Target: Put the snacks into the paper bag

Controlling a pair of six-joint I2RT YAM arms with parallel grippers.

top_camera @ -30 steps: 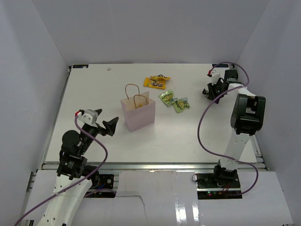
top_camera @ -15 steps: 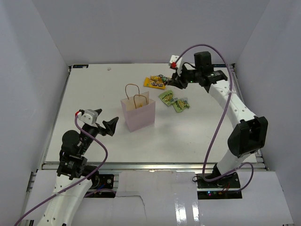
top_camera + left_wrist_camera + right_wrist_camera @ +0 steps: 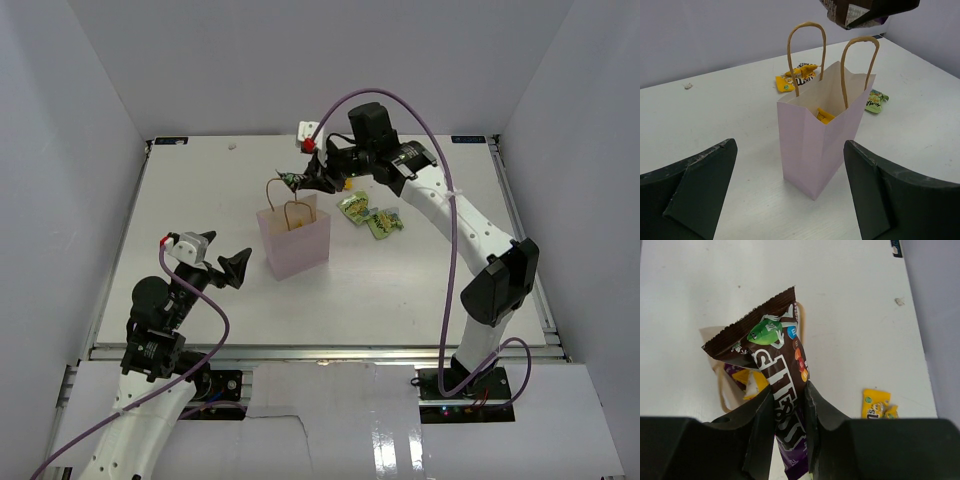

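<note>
The pale pink paper bag stands upright at mid-table, its mouth open and its cord handles up. My right gripper is shut on a dark brown-and-purple snack packet and holds it just above the bag's mouth. A yellow packet lies inside the bag, and the right wrist view also shows a purple one there. My left gripper is open and empty, facing the bag from the near left, a short way off. The held packet shows at the top of the left wrist view.
Two lime-green packets lie right of the bag. Yellow packets lie behind the bag, mostly hidden under the right arm in the top view. White walls enclose the table at the back and both sides.
The right arm swung from the far right corner across to the yellow packets, then on to above the bag, now with the dark packet in its jaws. The left arm has not moved.
</note>
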